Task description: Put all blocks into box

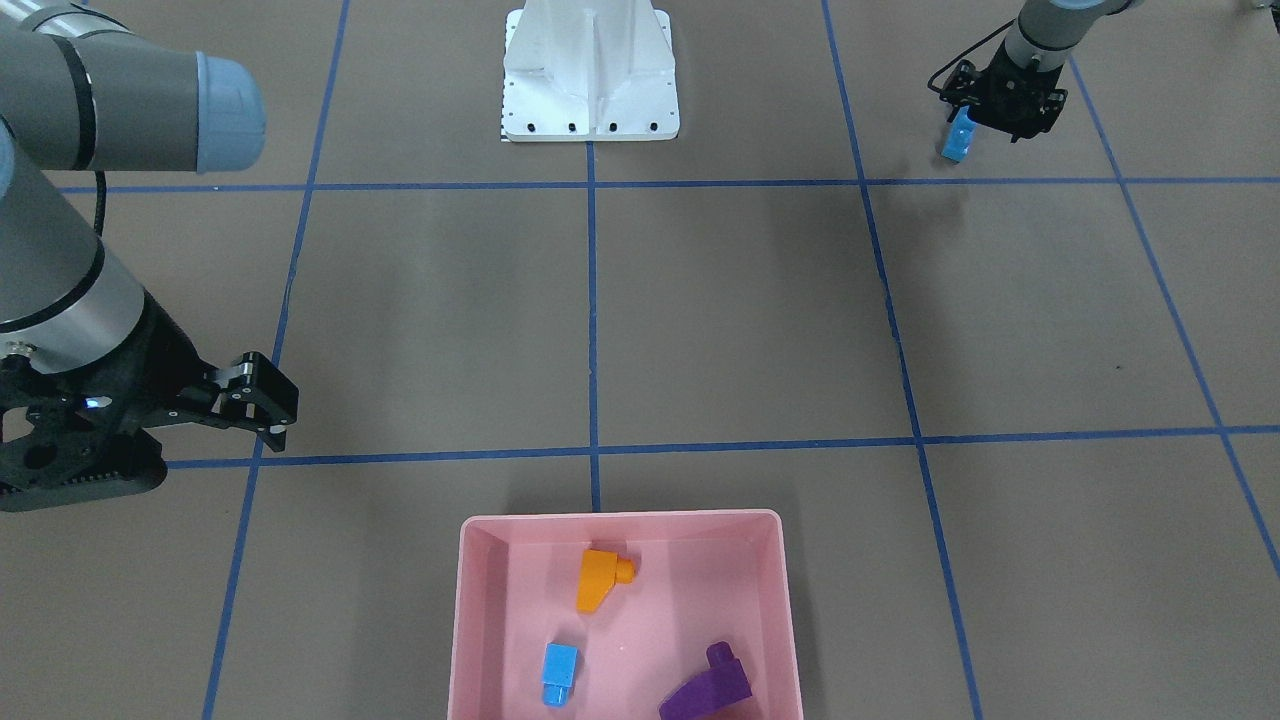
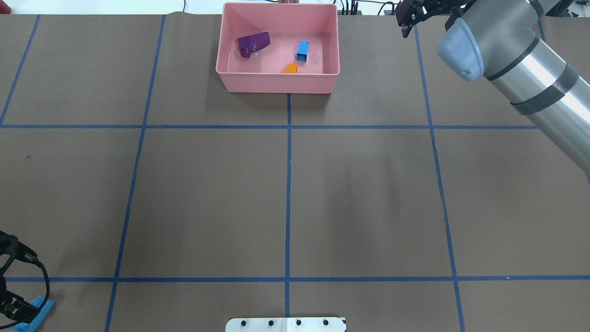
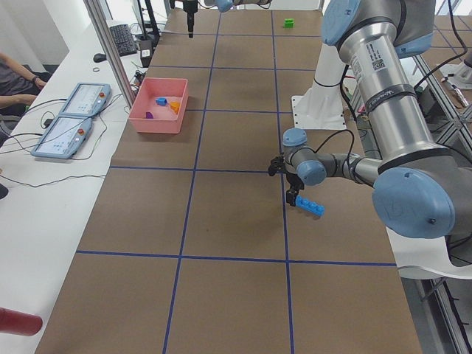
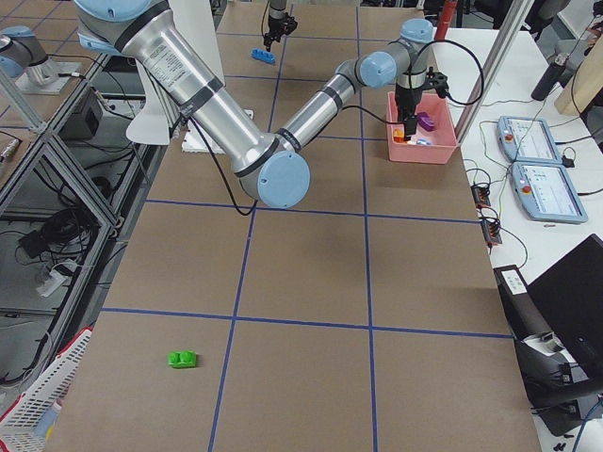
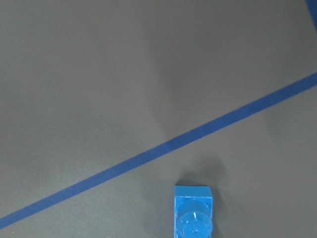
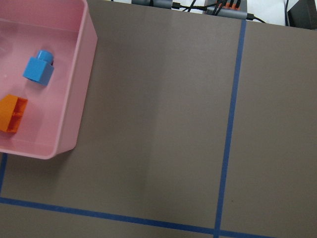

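Note:
The pink box (image 1: 466,600) holds the orange sloped brick (image 1: 600,578), the purple sloped brick (image 1: 708,688) and the small blue cube (image 1: 560,672). My left gripper (image 1: 990,112) is open above the long blue bar (image 1: 958,136), which lies on the table, far from the box; the bar also shows in the left wrist view (image 5: 194,213). My right gripper (image 1: 272,408) is open and empty, beside the box (image 2: 276,84) near the table's far edge. The green two-stud brick (image 4: 183,359) lies alone on the table at the robot's right end.
The white robot base plate (image 1: 590,90) stands at the table's middle, on the robot's side. Blue tape lines grid the brown table. Operator consoles (image 3: 74,110) lie on a side bench beyond the box.

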Action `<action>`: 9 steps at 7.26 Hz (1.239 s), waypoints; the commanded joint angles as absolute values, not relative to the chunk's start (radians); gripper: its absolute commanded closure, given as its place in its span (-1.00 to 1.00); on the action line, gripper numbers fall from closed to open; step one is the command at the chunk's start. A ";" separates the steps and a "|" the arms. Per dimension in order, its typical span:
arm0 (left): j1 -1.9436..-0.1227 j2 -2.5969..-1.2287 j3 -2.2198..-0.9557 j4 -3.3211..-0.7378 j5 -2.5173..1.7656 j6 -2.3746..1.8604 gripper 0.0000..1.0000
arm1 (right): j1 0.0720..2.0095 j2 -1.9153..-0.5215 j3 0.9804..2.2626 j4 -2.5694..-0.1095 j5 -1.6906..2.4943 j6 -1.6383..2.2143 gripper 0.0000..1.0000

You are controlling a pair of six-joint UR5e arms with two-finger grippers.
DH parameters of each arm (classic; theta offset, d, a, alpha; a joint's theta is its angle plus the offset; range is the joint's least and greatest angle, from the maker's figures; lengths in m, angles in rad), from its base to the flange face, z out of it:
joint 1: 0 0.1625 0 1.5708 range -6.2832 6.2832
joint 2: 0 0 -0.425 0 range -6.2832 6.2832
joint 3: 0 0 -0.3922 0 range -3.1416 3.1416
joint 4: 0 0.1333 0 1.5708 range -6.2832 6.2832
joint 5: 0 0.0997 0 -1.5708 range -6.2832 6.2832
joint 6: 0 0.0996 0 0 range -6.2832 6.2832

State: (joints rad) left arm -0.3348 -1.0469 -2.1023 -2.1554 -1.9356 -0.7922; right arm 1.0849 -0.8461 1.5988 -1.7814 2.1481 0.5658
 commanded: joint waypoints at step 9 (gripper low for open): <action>-0.221 -1.043 -2.043 -2.255 -1.930 -0.827 0.61 | 1.101 -0.900 1.624 -1.779 2.155 0.495 -0.98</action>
